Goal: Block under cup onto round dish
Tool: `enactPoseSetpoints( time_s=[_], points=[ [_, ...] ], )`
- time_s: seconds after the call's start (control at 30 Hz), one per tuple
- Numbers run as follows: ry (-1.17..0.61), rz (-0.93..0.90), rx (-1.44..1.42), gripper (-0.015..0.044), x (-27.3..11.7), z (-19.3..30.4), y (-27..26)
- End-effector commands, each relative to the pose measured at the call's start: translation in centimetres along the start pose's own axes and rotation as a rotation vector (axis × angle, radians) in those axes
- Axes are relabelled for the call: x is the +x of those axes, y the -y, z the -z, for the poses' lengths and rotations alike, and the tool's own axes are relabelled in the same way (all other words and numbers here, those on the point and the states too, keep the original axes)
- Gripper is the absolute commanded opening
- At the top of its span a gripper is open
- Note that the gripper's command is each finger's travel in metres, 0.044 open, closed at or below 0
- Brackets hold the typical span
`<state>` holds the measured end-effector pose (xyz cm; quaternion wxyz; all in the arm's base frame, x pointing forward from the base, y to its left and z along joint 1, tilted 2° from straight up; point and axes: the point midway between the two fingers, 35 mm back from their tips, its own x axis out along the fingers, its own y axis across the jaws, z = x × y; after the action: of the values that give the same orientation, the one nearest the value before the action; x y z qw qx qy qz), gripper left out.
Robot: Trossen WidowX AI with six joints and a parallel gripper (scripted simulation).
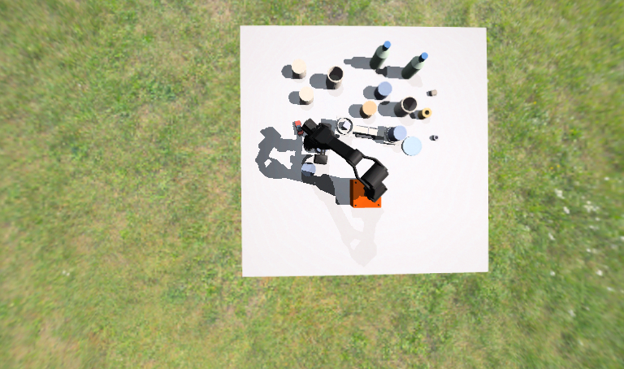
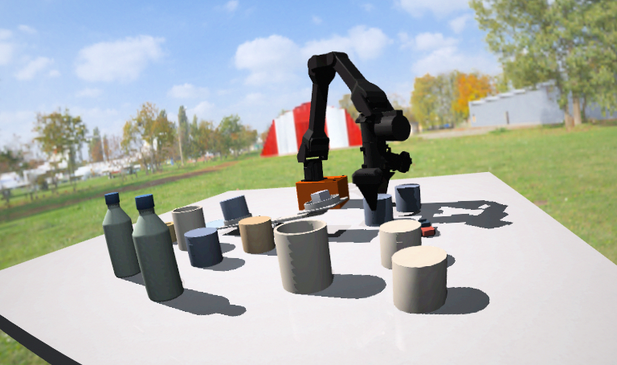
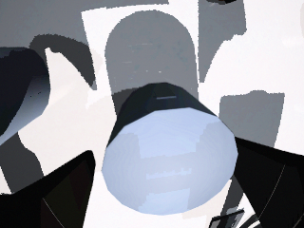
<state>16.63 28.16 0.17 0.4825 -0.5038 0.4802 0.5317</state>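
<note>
Standing wide, the gripper is straddling the lifted cup in the wrist view, and a gap is showing at one finger. A second blue cup is standing near, so a straight upward withdrawal would be suiting this release: no sideways drift, no rubbing of the wall, the fingertips passing the rim before any turn

In the exterior view the lifted cup is standing upright on the white table, beside the balance. The block is lying bare on the balance's higher end, while the other cup is leaning with the lower end. Shadows are stretching across the pale top; lawn, trees and a cloudy sky are surrounding it

In the top view the arm is hiding the lifted cup. The round dish is waiting just beyond the other cup, so the later carry is probably needing height and a slow descent from the far side
</note>
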Motion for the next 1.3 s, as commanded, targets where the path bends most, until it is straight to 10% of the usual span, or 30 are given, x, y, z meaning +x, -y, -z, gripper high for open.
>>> enactPoseSetpoints(
  time_s=[0.0,0.17,0.4,1.27],
  points=[
    [0.023,0.016,0.001,0.044,-3.6,-0.3,0.2],
    [0.023,0.016,0.001,0.044,-3.6,-0.3,0.2],
    [0.036,0.049,0.13,0.026,-4.5,1.5,2.5],
    [0.017,0.023,0.391,0.026,-7.5,10.4,10.7]
  ],
)
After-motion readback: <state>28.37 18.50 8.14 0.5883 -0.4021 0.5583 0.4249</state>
